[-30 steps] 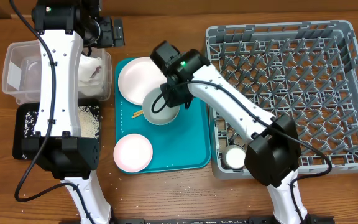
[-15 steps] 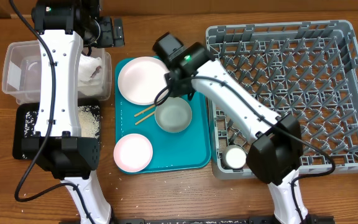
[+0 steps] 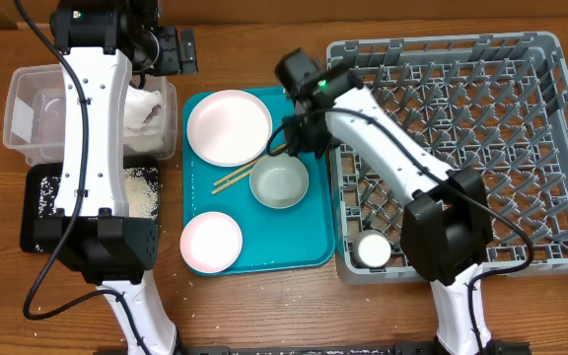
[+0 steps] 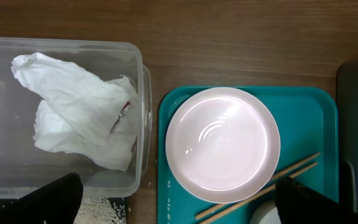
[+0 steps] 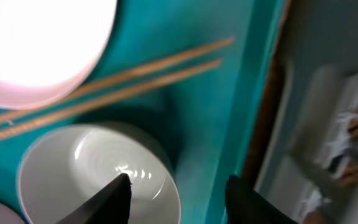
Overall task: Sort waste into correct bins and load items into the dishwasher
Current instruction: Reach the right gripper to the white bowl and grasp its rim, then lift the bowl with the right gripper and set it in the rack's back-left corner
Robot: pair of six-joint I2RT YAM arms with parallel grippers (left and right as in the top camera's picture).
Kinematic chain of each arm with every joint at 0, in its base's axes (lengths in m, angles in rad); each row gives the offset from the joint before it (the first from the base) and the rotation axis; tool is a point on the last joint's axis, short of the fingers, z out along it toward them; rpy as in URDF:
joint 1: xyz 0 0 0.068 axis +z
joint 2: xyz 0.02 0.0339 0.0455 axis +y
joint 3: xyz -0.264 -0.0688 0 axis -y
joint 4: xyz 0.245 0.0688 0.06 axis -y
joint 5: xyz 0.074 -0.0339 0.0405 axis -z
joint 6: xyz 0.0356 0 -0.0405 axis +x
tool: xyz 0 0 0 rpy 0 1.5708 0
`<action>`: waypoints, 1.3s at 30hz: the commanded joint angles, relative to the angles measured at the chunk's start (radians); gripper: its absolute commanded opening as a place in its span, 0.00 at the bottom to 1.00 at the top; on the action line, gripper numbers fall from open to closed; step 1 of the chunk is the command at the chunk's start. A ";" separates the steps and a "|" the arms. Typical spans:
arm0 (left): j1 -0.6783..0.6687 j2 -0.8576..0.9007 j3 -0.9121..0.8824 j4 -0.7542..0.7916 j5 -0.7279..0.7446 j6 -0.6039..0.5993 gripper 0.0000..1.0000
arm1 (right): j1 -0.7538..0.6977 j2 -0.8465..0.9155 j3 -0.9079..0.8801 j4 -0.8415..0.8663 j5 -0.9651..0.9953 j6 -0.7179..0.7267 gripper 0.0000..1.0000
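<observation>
Far L on the counter (image 3: pixel 264 306): clear tub (image 3: pixel 26 120), w/ a crumpled white tissue (image 4: pixel 79 112) inside toward its 3 o'clock end, brownish stain showing. At the tub's 6 o'clock sits the black tray (image 3: pixel 30 232), beige grains (image 3: pixel 144 192) spread across its floor, thickest on the 3 o'clock side.

L gripper (image 4: pixel 179 202) hangs above the gap btwn tub and teal tray (image 3: pixel 314 247). Its fingers are spread wide and nothing is in them.

On the teal tray:
- large plate (image 3: pixel 229 127) fills the 11 o'clock corner
- chopsticks (image 3: pixel 240 177) lie side by side just at its 6 o'clock, running 8 to 2 o'clock
- bowl (image 3: pixel 279 183) sits upright at the plate's 5 o'clock, just beside the chopsticks; can't tell if it touches them
- small plate (image 3: pixel 211 242) is in the 7 o'clock corner, apart from the rest

R gripper (image 5: pixel 179 199) is over the bowl's 1 o'clock rim, near the tray edge, released w/ fingers apart and gripping nothing; can't tell whether one tip touches the bowl.

Far R: grey dish rack (image 3: pixel 550 59), w/ a white cup (image 3: pixel 373 249) in its 7 o'clock corner
</observation>
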 commanded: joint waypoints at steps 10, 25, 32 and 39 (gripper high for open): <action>0.000 -0.029 0.024 0.003 -0.013 -0.003 1.00 | 0.002 -0.020 -0.173 0.125 -0.089 -0.103 0.48; 0.000 -0.029 0.024 0.003 -0.013 -0.003 1.00 | 0.003 -0.055 0.052 -0.005 -0.043 -0.090 0.04; 0.000 -0.029 0.024 0.003 -0.013 -0.003 1.00 | 0.000 -0.068 0.489 -0.291 0.640 0.152 0.04; 0.000 -0.029 0.024 0.003 -0.013 -0.003 1.00 | -0.031 -0.046 0.436 -0.232 1.124 0.252 0.04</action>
